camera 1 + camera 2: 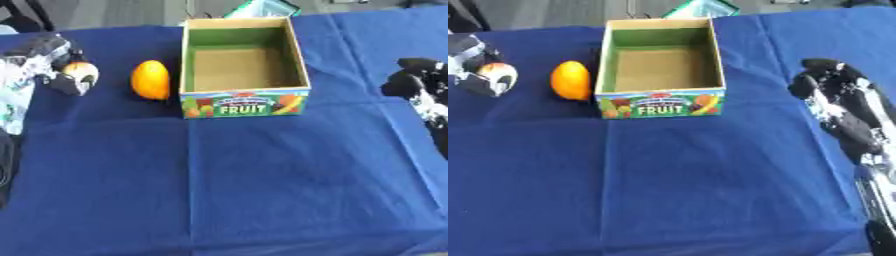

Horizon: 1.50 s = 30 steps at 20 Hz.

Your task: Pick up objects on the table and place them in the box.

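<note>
An open cardboard box (245, 105) with "FRUIT" printed on its front stands at the back middle of the blue cloth, and its inside shows nothing. An orange oval fruit (150, 80) lies just left of the box, close to its wall. Further left, my left hand (44, 55) is curled round a small round orange-and-white thing (81, 73), held a little above the cloth. My right hand (833, 95) lies at the right edge, level with the box, fingers relaxed and holding nothing.
A blue cloth (262, 190) covers the table, with a wide bare stretch in front of the box. A green and white item (262, 7) shows just behind the box at the table's far edge.
</note>
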Each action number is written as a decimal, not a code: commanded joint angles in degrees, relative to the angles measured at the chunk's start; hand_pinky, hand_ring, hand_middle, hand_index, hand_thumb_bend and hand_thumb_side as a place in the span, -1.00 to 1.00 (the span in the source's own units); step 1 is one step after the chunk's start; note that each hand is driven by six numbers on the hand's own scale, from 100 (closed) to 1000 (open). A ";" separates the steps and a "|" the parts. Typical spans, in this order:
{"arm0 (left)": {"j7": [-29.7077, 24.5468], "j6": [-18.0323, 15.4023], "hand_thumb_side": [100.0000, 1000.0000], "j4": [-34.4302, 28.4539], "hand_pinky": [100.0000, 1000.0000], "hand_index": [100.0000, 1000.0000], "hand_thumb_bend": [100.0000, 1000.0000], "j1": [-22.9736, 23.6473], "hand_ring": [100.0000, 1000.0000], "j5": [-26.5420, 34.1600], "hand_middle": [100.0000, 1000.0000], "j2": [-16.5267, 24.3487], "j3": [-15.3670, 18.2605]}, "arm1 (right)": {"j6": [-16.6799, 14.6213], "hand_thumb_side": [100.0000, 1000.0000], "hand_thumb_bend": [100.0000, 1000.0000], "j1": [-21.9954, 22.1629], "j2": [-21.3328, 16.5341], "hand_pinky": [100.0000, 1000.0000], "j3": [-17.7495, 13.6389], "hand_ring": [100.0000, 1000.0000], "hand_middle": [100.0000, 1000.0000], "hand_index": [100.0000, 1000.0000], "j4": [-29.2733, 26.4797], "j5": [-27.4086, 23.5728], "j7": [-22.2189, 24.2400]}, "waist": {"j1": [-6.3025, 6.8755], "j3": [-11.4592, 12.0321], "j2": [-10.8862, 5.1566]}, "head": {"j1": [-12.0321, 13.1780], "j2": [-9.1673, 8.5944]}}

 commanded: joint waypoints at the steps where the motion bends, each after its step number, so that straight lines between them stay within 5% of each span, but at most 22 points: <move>1: 1.17 -0.66 -1.00 -2.39 -0.31 0.12 -0.97 -2.68 -0.53 1.55 -0.39 0.51 -0.64 | -0.08 -0.33 -0.51 -0.28 -0.93 0.36 -0.19 0.21 0.10 0.48 -0.54 -0.07 0.15 | -0.20 -0.20 -1.19 | 0.41 -0.32; 21: 16.29 -3.05 -1.00 0.99 -0.28 0.14 -1.00 -8.18 -0.52 0.20 -0.38 -11.64 -6.33 | 0.04 -0.33 -0.51 -1.95 -0.68 0.36 1.32 0.21 0.10 0.49 -0.55 -0.58 1.95 | -0.15 -5.43 -0.26 | 3.52 -1.44; 30: 17.58 -5.12 -1.00 2.86 -0.12 0.28 -0.85 -7.00 -0.30 -0.85 -0.16 -14.42 -8.65 | 0.11 -0.33 -0.51 -2.39 -0.56 0.36 1.56 0.21 0.10 0.49 -0.56 -0.68 2.30 | -0.01 -6.44 0.05 | 3.96 -1.88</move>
